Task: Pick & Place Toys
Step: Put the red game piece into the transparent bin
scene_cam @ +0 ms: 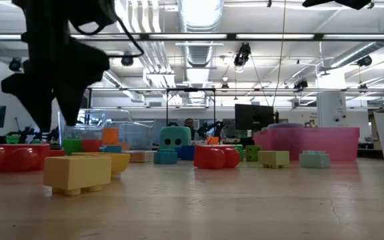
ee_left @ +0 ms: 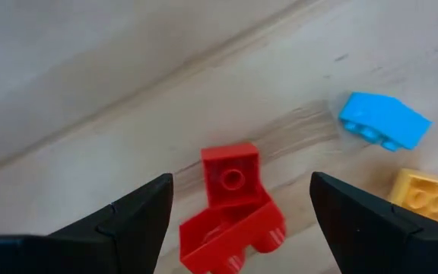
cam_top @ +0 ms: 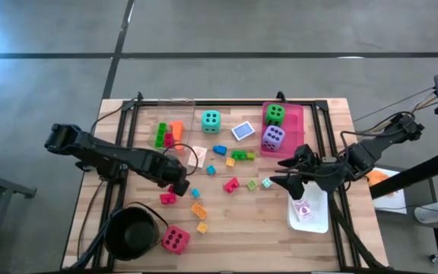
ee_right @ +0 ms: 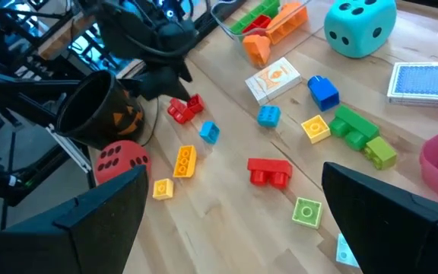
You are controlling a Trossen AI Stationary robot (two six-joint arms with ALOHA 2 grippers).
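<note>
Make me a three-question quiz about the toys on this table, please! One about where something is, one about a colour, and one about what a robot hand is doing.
1. Where is the purple die?
A. in the pink tray
B. in the black pot
C. on the floor

2. What colour is the block between the left gripper's fingers?
A. blue
B. red
C. green

3. How is the right gripper?
A. shut on a card
B. shut on a die
C. open, holding nothing

Answers: 1 A, the die sits inside the tray beside the green die. 2 B, the red block lies on the wood between them. 3 C, its fingers are spread with nothing between.
</note>
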